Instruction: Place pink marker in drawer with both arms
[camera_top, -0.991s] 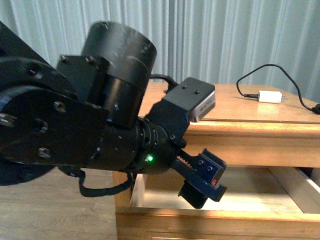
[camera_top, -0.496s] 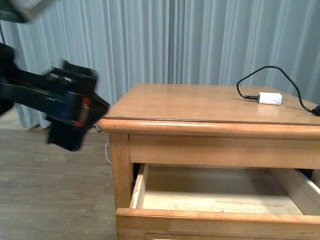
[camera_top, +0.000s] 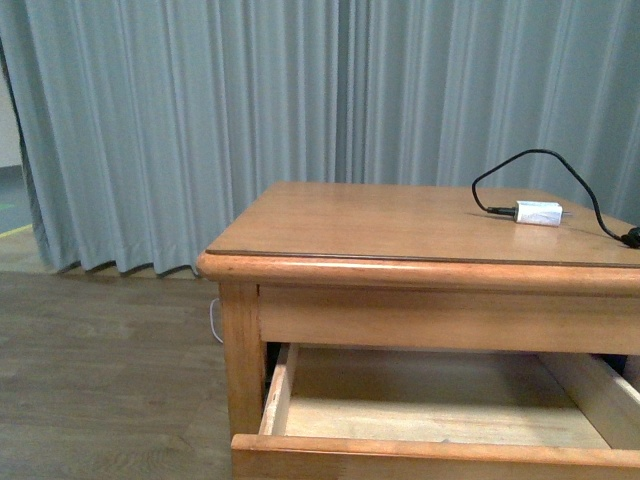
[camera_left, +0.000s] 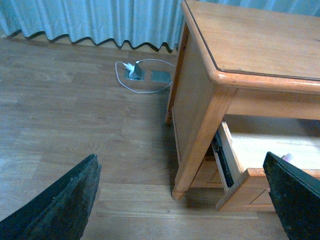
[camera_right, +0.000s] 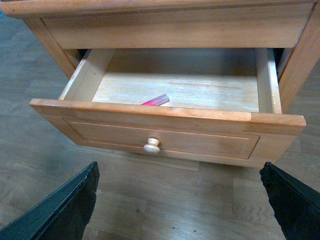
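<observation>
The pink marker (camera_right: 156, 100) lies inside the open drawer (camera_right: 165, 135), on its pale floor just behind the front wall. The drawer's round knob (camera_right: 152, 145) faces my right gripper (camera_right: 175, 212). That gripper is open and empty, and hangs over the floor in front of the drawer. My left gripper (camera_left: 180, 212) is also open and empty. It hangs over the floor off the table's left corner, beside the drawer (camera_left: 245, 182). In the front view the drawer (camera_top: 430, 455) stands pulled out, and neither arm nor the marker shows there.
A white charger plug (camera_top: 538, 212) with a black cable lies on the wooden table top (camera_top: 380, 220). A grey curtain (camera_top: 150, 130) hangs behind. A floor socket with a white cable (camera_left: 135, 74) sits left of the table leg (camera_left: 197, 150).
The left arm filled the front view over the open drawer a second ago. It swung away to the left and is now out of that view.
</observation>
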